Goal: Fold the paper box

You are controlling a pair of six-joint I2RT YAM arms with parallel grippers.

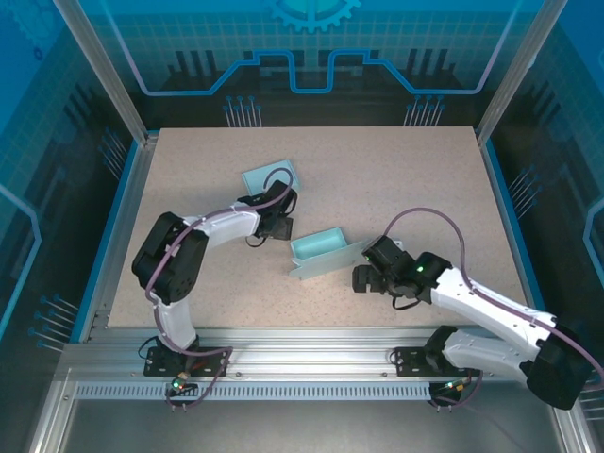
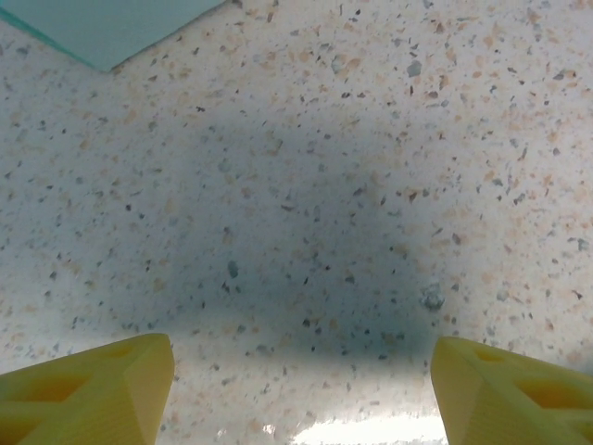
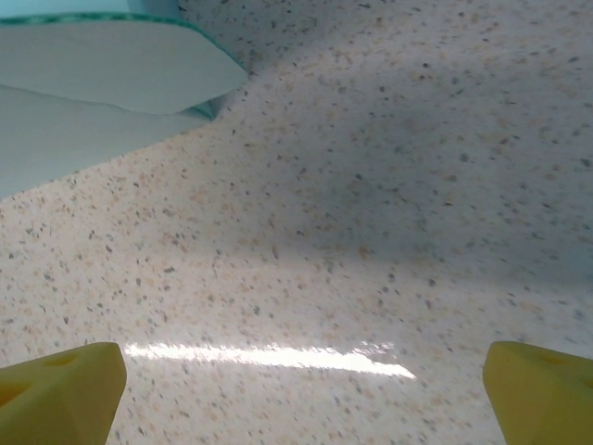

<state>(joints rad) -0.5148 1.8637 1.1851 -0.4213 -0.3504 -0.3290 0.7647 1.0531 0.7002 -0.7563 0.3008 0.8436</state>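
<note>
The paper box (image 1: pixel 322 253) sits partly folded on the table (image 1: pixel 425 179). The left hand (image 2: pixel 303 371) and right hand (image 3: pixel 306 371) are both spread, gripping nothing.

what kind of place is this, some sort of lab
Probably a robot test cell in a lab: a speckled table fenced by aluminium rails, blue printed wall panels, and a left arm and right arm bolted at its edge.

A speckled beige tabletop (image 1: pixel 415 179) sits inside an aluminium frame (image 1: pixel 283 344), ringed by blue printed wall panels (image 1: pixel 311 47).
</note>
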